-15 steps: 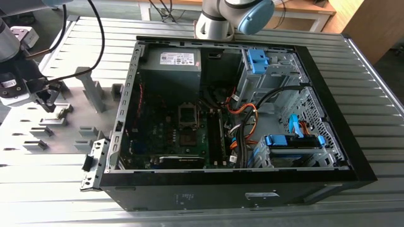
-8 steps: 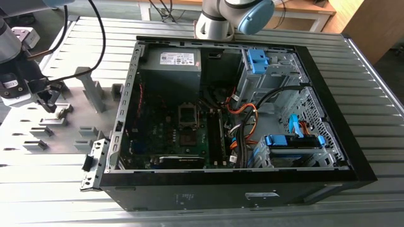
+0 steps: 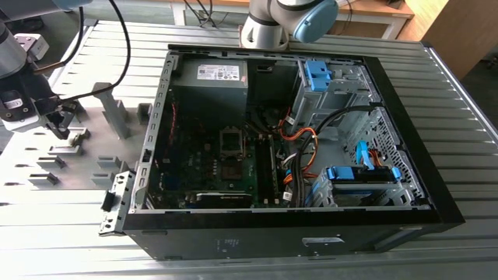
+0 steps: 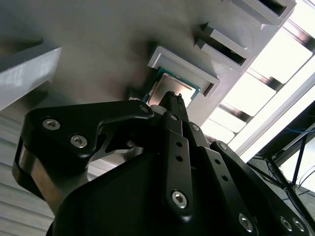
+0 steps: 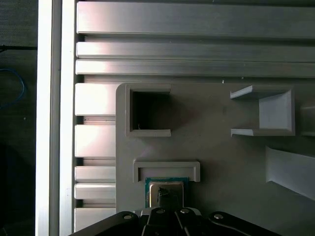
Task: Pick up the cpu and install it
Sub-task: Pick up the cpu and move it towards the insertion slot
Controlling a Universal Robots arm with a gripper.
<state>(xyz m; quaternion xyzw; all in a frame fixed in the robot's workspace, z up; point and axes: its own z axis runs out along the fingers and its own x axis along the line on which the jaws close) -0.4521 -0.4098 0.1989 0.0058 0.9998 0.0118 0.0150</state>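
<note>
Your cpu [image 5: 158, 190] lies flat in its grey holder [image 5: 166, 167] on the fixture plate [image 5: 216, 147]. Its silvery metal top faces up with a thin green edge showing round it, and one side is tucked against the holder's raised lip. In the second wrist view you see the same chip [image 4: 170, 87] in the same holder [image 4: 189, 66].

The gripper [image 5: 169, 197] is right above it. In both wrist views its dark tip covers the middle of the metal top, so the cpu shows on either side of the tip. The gripper is closed, but you cannot tell from these views whether it touches the chip.

Beside the holder on the plate you have a square open pocket [image 5: 147, 110] and a U-shaped bracket [image 5: 270, 110], both apart from the cpu.

In the exterior view the gripper [image 3: 60, 129] is down at the fixture plate [image 3: 86, 175] on the exterior view's left, among the small grey blocks there. The plate rests on the slatted aluminium table [image 3: 70, 245]. The open computer case [image 3: 404, 216] lies on that table too, well apart from the gripper towards the exterior view's right. The dark socket frame [image 3: 233, 140] sits on the board inside the case.
</note>
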